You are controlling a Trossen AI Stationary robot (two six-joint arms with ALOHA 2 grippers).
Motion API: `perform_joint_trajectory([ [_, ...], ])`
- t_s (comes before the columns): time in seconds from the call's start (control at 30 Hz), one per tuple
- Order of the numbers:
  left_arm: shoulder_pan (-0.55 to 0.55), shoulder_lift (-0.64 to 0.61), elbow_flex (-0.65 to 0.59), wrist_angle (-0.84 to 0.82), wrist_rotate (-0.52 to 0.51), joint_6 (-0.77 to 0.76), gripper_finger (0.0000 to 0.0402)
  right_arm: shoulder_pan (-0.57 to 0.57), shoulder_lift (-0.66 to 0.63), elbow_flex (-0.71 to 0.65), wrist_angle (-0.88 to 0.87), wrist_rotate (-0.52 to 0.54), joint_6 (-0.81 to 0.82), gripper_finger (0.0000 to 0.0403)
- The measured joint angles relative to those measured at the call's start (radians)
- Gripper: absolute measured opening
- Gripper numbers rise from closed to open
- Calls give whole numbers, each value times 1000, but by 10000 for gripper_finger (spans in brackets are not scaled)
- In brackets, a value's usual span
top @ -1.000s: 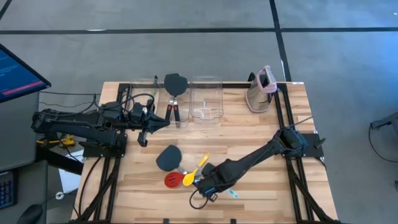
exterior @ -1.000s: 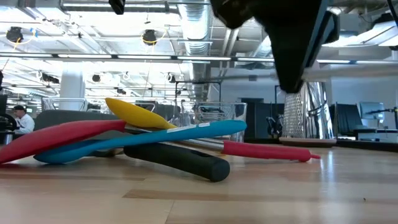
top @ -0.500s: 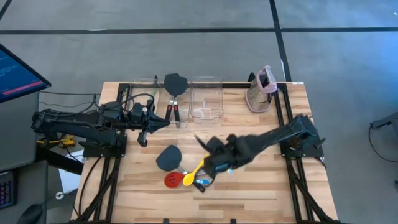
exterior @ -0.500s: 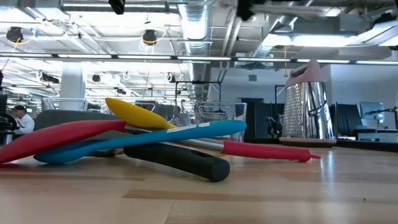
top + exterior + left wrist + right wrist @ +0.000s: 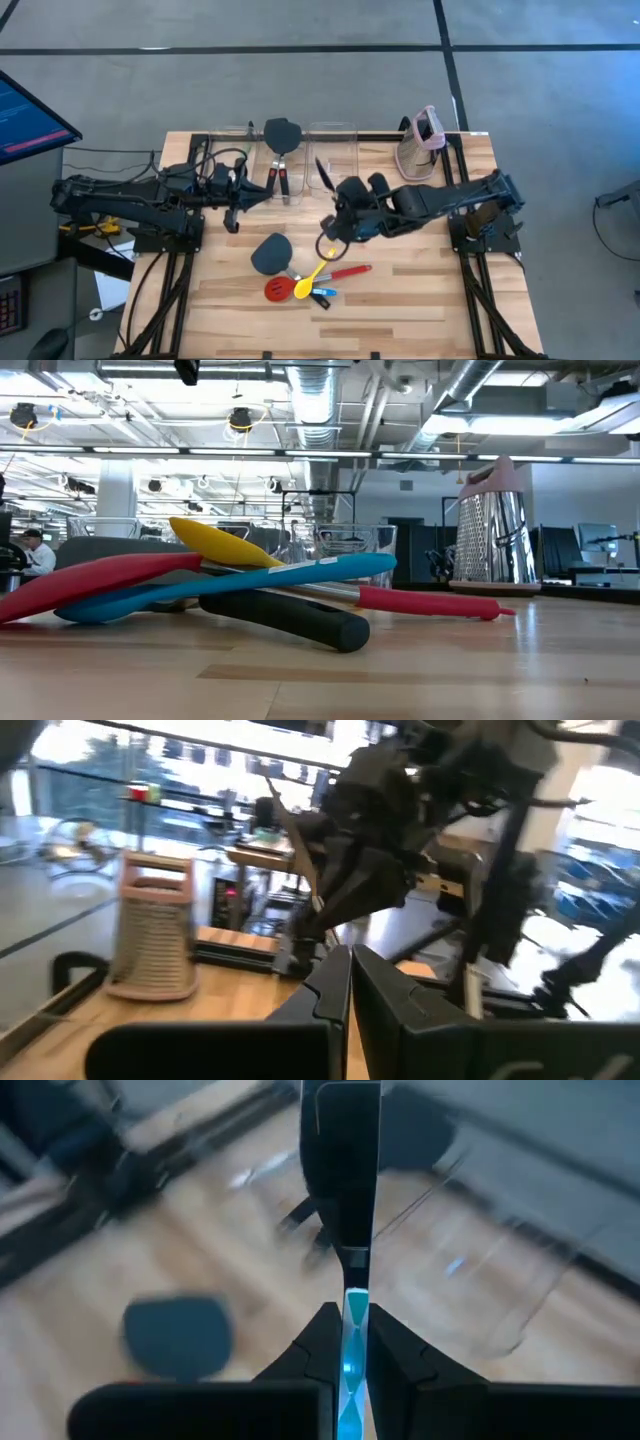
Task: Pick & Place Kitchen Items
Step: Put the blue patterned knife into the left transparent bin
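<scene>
My right gripper is shut on a thin tool with a blue-green handle and a dark front part. It is above the table's middle, just in front of the right-hand clear bin. A heap of utensils lies near the front edge: a dark grey spatula, a red slotted spoon, a yellow spoon, a blue spoon and a red handle. Another spatula lies at the far edge. My left gripper is shut and empty at the left. My right gripper pinches the tool's blue-green handle between its two fingers. The tool lies along the fingers, and its dark front part sticks out past the fingertips toward the far edge. It is lifted clear of the table.
A second clear bin stands at the far left and a metal grater with a pink top at the far right. A cable loop hangs under the right wrist. Bare wood lies at the front right.
My right gripper has risen from beside the heap at the front edge and gone toward the far edge, up to the right-hand bin. It has carried the thin tool clear of the table. The heap has stayed where it was.
</scene>
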Motion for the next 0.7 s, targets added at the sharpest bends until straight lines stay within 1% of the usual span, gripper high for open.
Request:
perform_joint_trajectory([
  [0.1,0,0,0,12,-71,-34,2,-20,8,0,1,71,-20,19],
  [0.2,0,22,1,66,-115,-39,2,-39,9,0,7,129,-26,19],
  [0.3,0,70,1,184,-124,-38,7,-48,9,0,7,216,-29,19],
  [0.4,0,149,1,314,-142,-5,20,-49,9,0,42,306,-102,19],
  [0.47,0,201,1,403,-156,40,33,-48,9,0,65,335,-162,19],
  [0.57,0,268,1,523,-189,67,59,-48,7,-20,108,344,-213,19],
  [0.7,0,335,5,633,-200,77,94,-48,9,-66,135,359,-228,19],
])
